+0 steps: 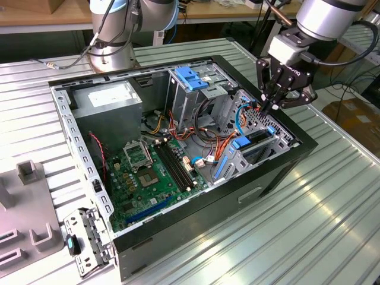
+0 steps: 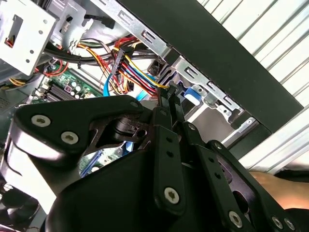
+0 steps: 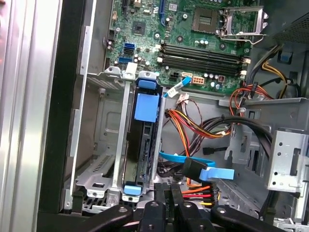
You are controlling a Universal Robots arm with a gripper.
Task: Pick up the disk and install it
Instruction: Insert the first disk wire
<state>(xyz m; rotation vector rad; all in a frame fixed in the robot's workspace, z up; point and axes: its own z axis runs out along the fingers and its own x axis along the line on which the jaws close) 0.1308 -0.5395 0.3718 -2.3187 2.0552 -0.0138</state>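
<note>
We count one open computer case [image 1: 178,237], one motherboard [image 1: 148,178], one disk [image 1: 256,141] in one grey cage [image 1: 237,160], one light-blue latch plate [image 1: 191,77], one power supply [image 1: 110,104], one end effector [image 1: 274,102], and two robot arms [image 1: 113,29].

even, bright overhead light in the exterior view; soft glare streaks the ribbed metal table [image 1: 309,202] at lower right. the open computer case [image 1: 178,237] keeps dim corners inside. in the second wrist view the near black gripper [image 2: 166,104] is blurred and shadowed, background sharper. the first wrist view is crisp, with washed-out glare along its left edge.
</note>
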